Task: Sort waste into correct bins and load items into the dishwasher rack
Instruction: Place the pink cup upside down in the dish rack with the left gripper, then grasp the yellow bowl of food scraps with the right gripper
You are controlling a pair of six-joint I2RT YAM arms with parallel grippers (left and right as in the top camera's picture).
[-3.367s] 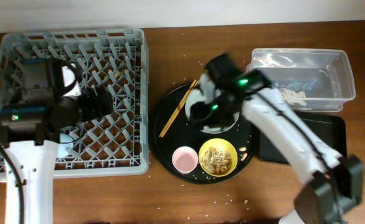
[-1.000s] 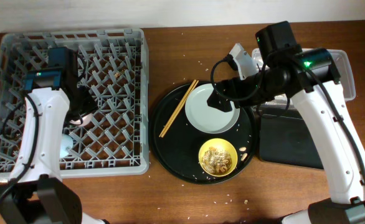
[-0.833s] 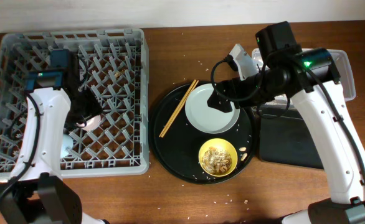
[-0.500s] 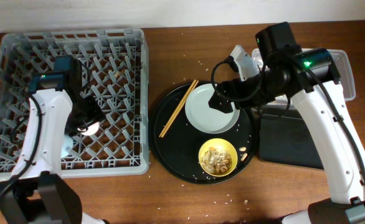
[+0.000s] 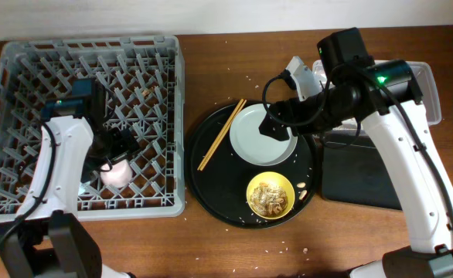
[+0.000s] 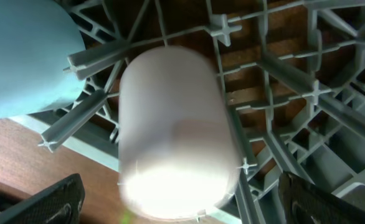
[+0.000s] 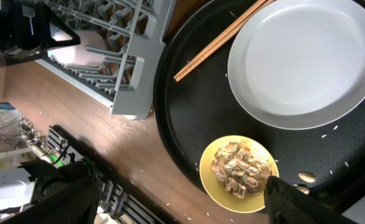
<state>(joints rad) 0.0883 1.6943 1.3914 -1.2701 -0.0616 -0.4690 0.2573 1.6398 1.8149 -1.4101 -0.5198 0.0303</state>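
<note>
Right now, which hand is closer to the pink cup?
Left. The left hand is right over the pink cup in the rack; the right hand is far off, above the plate.

Overhead: straight down, far. L wrist: v. close, down on rack [image 6: 312, 92]. R wrist: nearer, down on round tray [image 7: 195, 118]; both in overhead.

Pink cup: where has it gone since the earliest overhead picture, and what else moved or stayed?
The pink cup left the round black tray; the left pincer carried it into the rack, lowered it toward the front edge beside the blue cup, and let go. The right arm pulled back from the plate. Plate, chopsticks and yellow bowl stayed put.
</note>
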